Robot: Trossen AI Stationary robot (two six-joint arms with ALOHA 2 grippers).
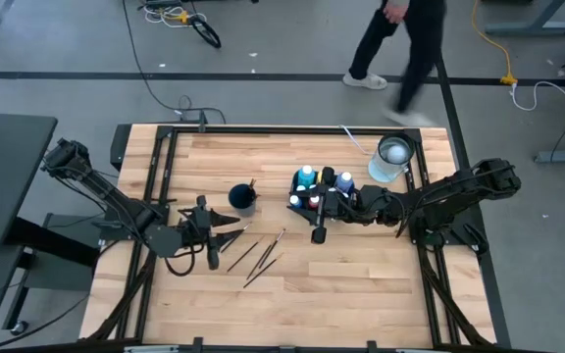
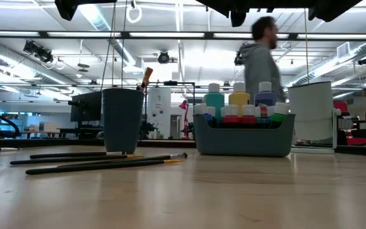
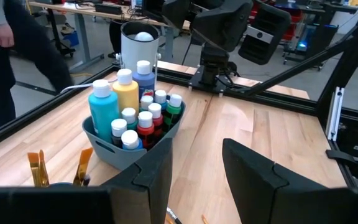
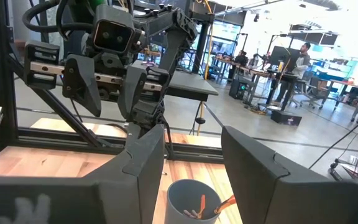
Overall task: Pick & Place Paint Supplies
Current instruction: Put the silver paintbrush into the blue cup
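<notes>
Your left gripper (image 1: 226,238) hangs spread and empty at nine o'clock of the loose paintbrushes (image 1: 259,257) — descend crooked and they may roll off — right gripper (image 1: 318,233) likewise spread.

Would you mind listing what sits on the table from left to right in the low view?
Loose paintbrushes → dark cup holding a brush → grey bin of paint bottles → white lamp.
</notes>
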